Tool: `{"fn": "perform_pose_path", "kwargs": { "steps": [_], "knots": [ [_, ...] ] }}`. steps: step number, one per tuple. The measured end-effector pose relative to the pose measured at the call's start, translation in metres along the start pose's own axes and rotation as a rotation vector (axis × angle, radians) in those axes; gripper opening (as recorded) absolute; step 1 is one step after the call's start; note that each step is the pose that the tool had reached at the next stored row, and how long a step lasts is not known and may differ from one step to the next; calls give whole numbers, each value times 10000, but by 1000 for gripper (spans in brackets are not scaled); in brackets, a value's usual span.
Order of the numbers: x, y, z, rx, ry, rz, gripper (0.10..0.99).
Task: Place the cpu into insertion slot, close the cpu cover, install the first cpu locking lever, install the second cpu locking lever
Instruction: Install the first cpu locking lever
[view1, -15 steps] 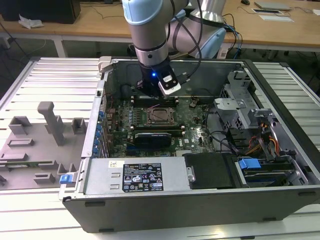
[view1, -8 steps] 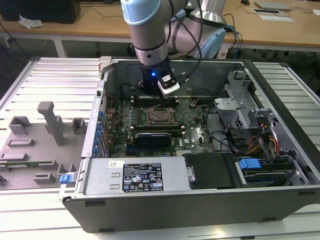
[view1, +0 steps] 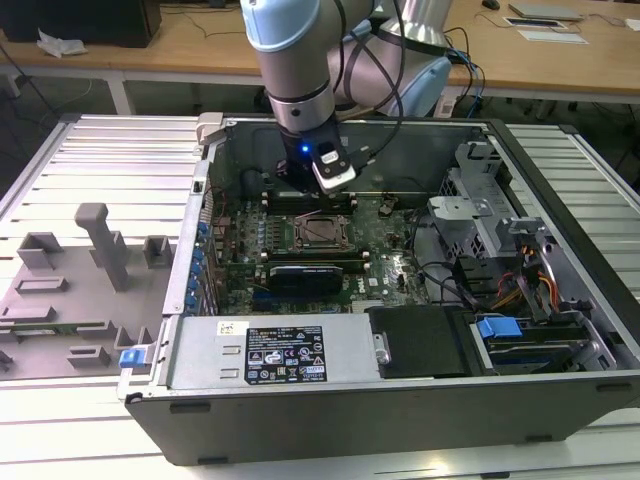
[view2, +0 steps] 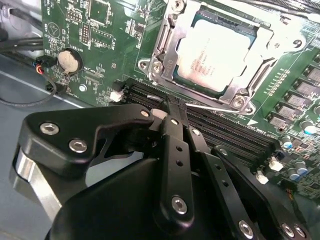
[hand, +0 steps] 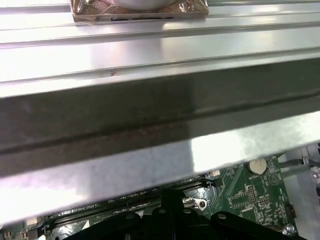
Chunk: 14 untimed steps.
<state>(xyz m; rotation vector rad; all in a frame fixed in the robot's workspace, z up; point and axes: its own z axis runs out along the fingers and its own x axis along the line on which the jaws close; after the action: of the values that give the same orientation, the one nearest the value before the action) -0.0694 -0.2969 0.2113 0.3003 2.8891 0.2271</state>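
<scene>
The cpu (view2: 217, 52) sits already in the insertion slot (view1: 302, 232), in the upper right of the second wrist view. Its top is flat, pale grey metal with a dull shine. The cpu cover (view2: 167, 47) lies folded down around it: a thin frame of bright stamped steel with a cut-out centre, so the chip's top stays bare while its edges are pressed down.

The gripper (view2: 172, 106) is black, made of matte plates with round silver screws. It reaches down into the open computer case (view1: 300, 420) and stands in the lower middle of the second wrist view, just in front of the socket. Its two fingers are brought together to one narrow tip. I think this is needed because the locking lever (view2: 215, 107) is only a thin silvery wire rod, and a wide tip cannot catch it. The rod runs from the tip toward the right, over the long black memory slots (view2: 225, 132). In the first wrist view its hooked end (hand: 194, 203) lies touching the tip. I cannot tell whether the wire is pinched or only pushed.

The green motherboard (view2: 100, 30) carries a round coin battery (view2: 69, 60) at the upper left.
</scene>
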Motion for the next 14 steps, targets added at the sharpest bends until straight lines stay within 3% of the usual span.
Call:
{"fn": "perform_pose_path", "kwargs": {
  "steps": [14],
  "knots": [
    [27, 37, 81, 236, -164, 832, 106]
  ]
}}
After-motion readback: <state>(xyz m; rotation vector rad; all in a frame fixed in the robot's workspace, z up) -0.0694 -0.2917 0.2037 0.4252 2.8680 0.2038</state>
